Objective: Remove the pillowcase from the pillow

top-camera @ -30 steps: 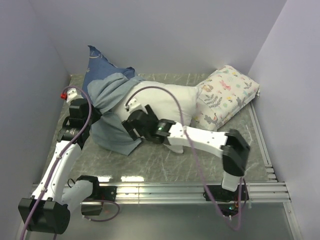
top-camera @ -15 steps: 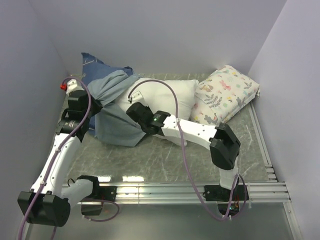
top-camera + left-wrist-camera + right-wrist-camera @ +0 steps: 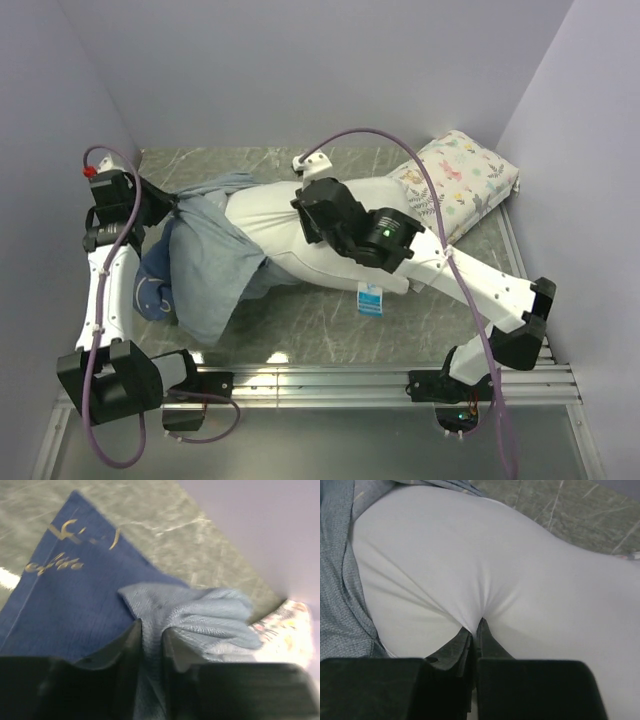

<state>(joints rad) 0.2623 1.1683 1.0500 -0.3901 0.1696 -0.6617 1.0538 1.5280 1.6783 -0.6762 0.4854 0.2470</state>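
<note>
Although script lettering (image 3: 54, 566) runs across the navy outer face of the pillowcase (image 3: 205, 268), it is too blurred in the left wrist view to read. The small blue-and-white tag (image 3: 370, 299) at the near edge of the pillow (image 3: 265, 225) carries print too fine to make out. The pillowcase lies bunched on the left side of the tabletop (image 3: 330, 330), mostly turned to its paler grey-blue woven inner side, with a patch of navy showing near the left edge. Its right part lies against and over the left end of the pillow, whose plump, smooth white body stretches across the middle of the tabletop, largely bare. The left gripper (image 3: 151, 630), near the far left corner, has its jaws drawn close on a gathered fold of the grey-blue cloth, which stands up between them. The right gripper (image 3: 476, 624) sits on the pillow's middle, jaws pressed together and pinching a small pucker of the white cover, with creases running out from the pinch. A smaller cream pillow (image 3: 462, 180) printed with leaves and flowers rests at the far right corner, against the white pillow's right end. The tabletop is grey-green with marble-like veining.
</note>
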